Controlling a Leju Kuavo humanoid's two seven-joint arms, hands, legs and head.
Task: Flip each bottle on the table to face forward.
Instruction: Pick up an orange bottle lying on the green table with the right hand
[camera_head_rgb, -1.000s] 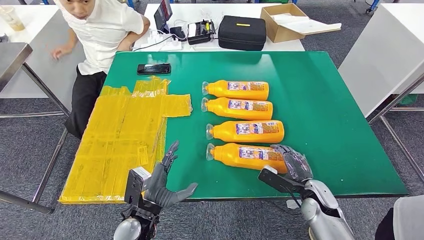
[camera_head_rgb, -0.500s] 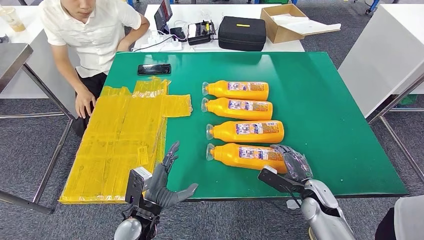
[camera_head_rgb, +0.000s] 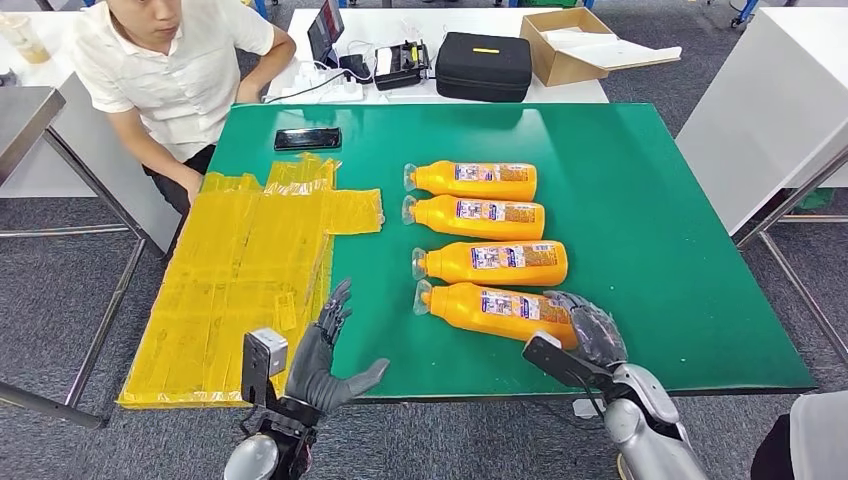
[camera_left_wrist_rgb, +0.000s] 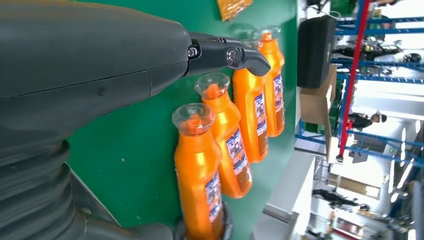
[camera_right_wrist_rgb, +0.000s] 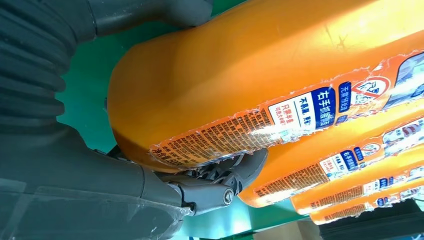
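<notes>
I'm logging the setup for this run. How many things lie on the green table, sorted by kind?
Orange bottles: 4
Yellow plastic sheet: 1
Black phone: 1
Total: 6 on the green table
The right robot hand grips the nearest bottle's base.

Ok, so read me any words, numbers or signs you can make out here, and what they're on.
"右手": white on a blue patch of the label of the nearest bottle, gripped by the right robot hand; the following characters are unclear.
Red crossed-circle sign: same label.
That label's fine print: too blurred.
Labels on the other bottles: too small.
</notes>
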